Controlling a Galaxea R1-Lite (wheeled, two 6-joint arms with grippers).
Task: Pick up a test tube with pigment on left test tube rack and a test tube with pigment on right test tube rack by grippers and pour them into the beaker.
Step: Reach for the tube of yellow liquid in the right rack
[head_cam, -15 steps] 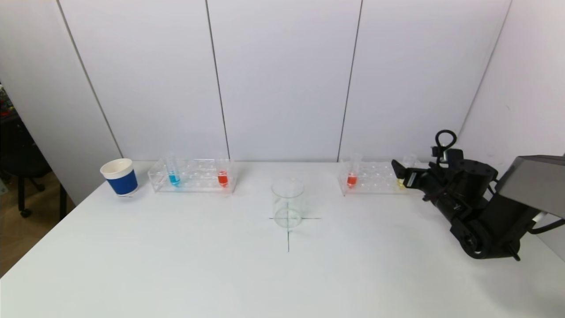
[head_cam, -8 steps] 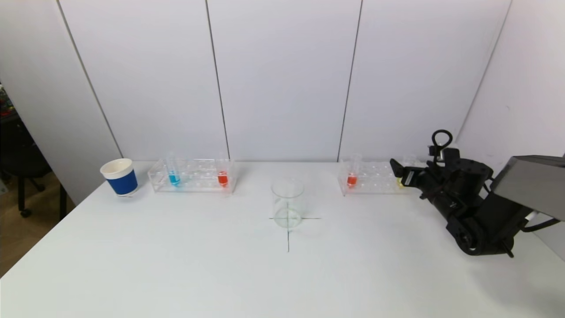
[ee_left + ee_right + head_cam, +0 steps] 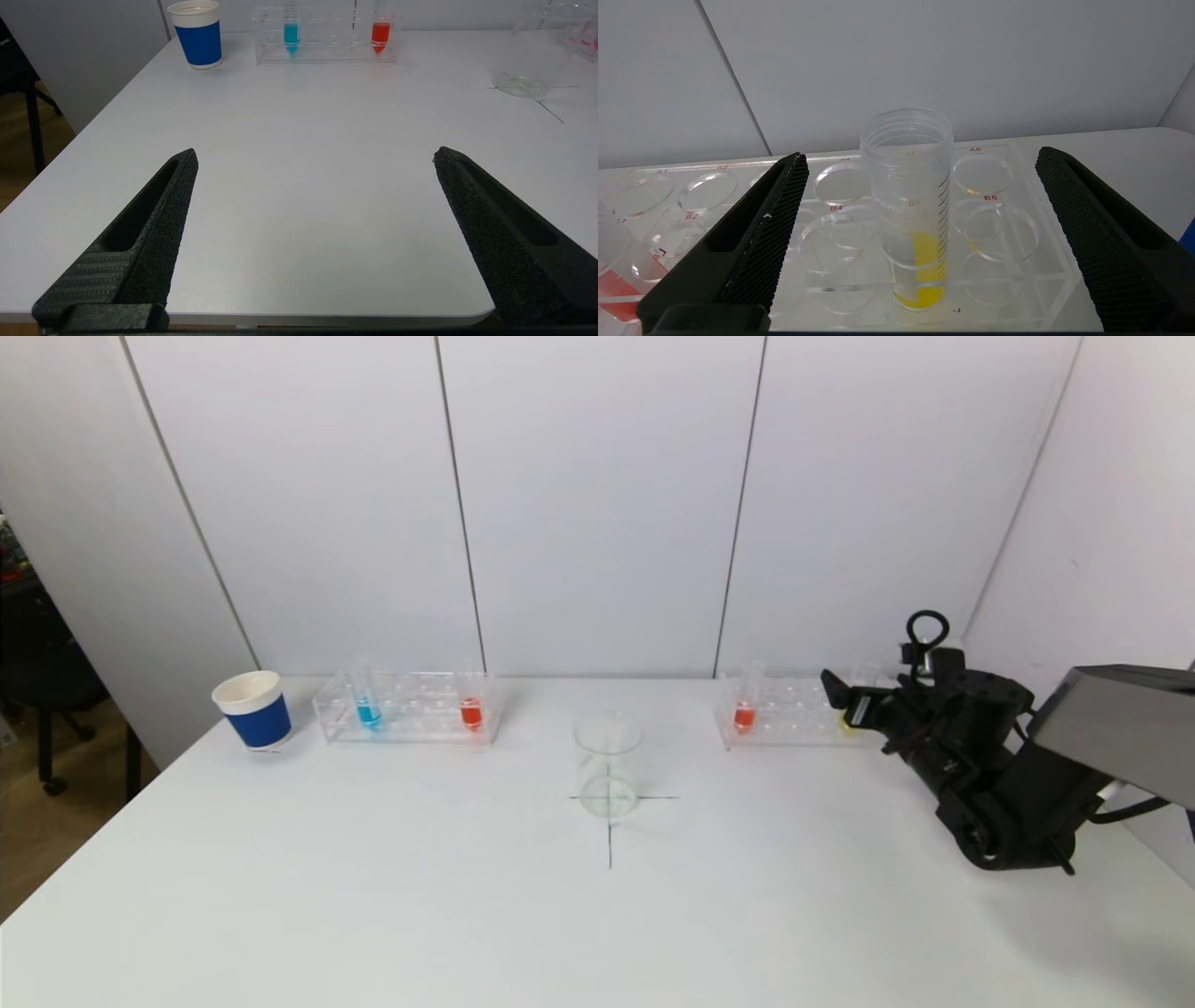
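yellow tube stands upright in a hole of the right rack, straight ahead of the right gripper and centred between its two fingers, which are spread wide with clear space on both sides and touch nothing. the gripper comes in level from the near side of the rack, likely so the fingers can close on the upper part of the tube above the rack's top plate, where the wall is free to be pinched. a red tube sits farther along the same rack, off to one side of the gripper and out of its path.

the left gripper hangs well above the near edge of the table, fingers apart and holding nothing. far ahead of it stands the left rack with a blue tube and a second red tube, beside a blue cup. the beaker stands on a drawn cross between the two racks, probably so either arm can reach it for pouring.
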